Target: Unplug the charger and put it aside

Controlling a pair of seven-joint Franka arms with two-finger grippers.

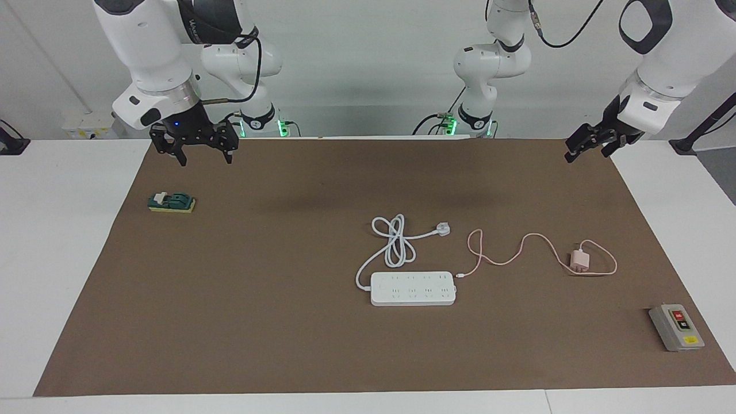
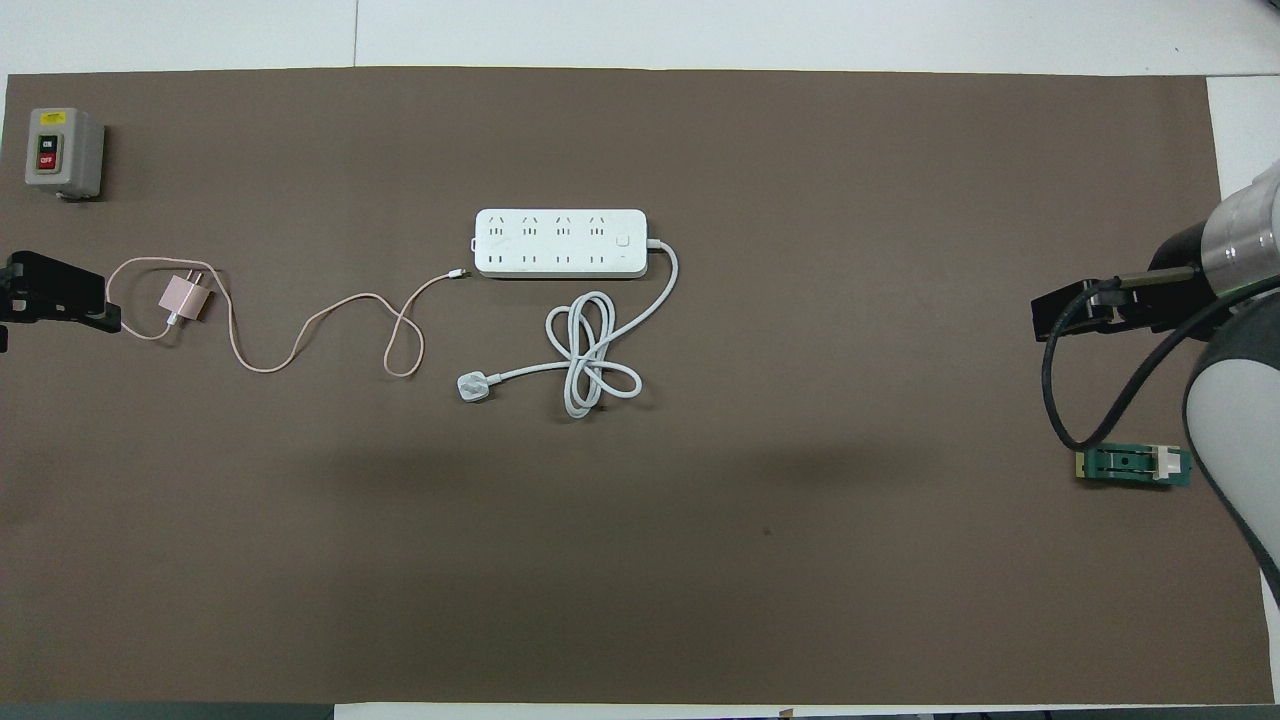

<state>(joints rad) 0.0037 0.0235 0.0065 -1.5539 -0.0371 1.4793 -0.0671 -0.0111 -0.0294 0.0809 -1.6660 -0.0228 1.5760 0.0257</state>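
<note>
The charger [image 1: 578,260] is a small pale pink cube that lies on the brown mat toward the left arm's end, in no socket. It also shows in the overhead view [image 2: 182,297]. Its thin pink cable [image 1: 506,253] loops across the mat, and the cable's tip lies beside the end of the white power strip [image 1: 413,288]. My left gripper [image 1: 586,154] is open and empty, raised over the mat's edge at the robots' end. My right gripper [image 1: 198,156] is open and empty, points down, and hangs over the mat's corner at the robots' end.
The strip's thick white cord [image 1: 394,241] lies coiled beside it, nearer to the robots, with its plug [image 1: 441,229] loose. A grey box with red and black buttons [image 1: 675,328] sits at the mat's corner farther from the robots than the charger. A small green block [image 1: 171,202] lies near the right gripper.
</note>
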